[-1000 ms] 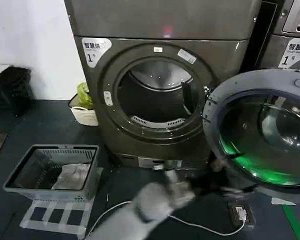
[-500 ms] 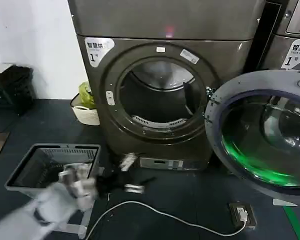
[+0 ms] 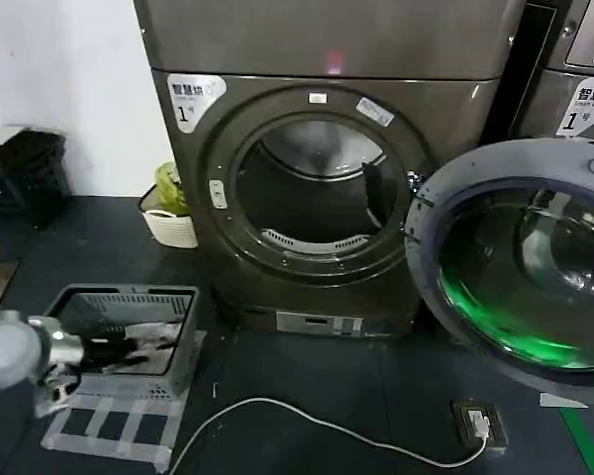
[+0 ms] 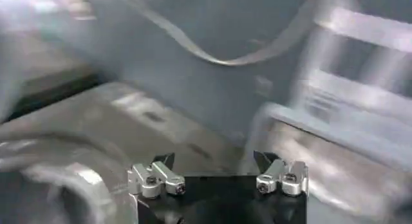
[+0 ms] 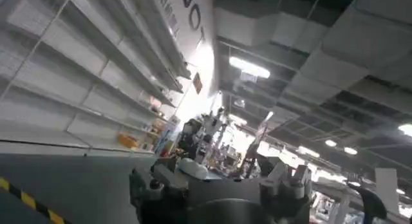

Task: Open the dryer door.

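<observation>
Head view shows the dryer door (image 3: pixel 520 267) swung open; left wrist view shows the left gripper (image 4: pixel 217 175), fingers apart.

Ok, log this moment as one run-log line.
dryer door: swung open | dryer: drum exposed | left hand: open, low over basket | right hand: pointing ceilingward

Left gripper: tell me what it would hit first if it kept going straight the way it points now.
Probably the grey laundry basket: the left gripper, open, points across its rim toward the cloth inside. Depth is unclear.
</observation>
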You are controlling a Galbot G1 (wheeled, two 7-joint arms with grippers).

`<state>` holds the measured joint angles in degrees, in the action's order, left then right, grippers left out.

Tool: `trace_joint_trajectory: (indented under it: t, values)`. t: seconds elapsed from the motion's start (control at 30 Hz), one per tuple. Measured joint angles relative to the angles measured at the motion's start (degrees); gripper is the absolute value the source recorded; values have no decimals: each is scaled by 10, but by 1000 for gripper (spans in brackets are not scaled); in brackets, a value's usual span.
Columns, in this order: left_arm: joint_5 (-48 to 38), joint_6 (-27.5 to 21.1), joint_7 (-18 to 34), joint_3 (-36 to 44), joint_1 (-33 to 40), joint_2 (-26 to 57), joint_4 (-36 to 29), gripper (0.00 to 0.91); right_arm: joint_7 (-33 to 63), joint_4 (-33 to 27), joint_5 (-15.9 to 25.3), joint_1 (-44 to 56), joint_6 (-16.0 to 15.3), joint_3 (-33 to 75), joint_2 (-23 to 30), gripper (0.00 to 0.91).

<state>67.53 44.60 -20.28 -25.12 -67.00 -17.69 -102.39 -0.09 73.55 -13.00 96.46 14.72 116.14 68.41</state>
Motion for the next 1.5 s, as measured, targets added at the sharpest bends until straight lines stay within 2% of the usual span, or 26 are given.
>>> trace_joint_trajectory:
  t: [0.1, 0.3, 0.6, 0.8, 1.5]
  values:
    - [97, 28, -8, -2, 8, -5, 10, 907, -2, -4, -2, 0, 3, 1, 0, 907]
    - [198, 28, -4, 10, 33, -14, 18, 907, -5, -6, -2, -1, 10, -2, 8, 907]
    - [269, 27, -34, 28, 68, -22, 26, 907, -7, -14, -4, -2, 19, -2, 10, 907]
    - [268, 20, -58, 30, 80, -25, 37, 907, -10, -16, -7, -3, 22, 0, 11, 907]
    - [266, 7, -57, 34, 85, -30, 57, 907, -15, -14, -4, -5, 37, -4, 17, 907]
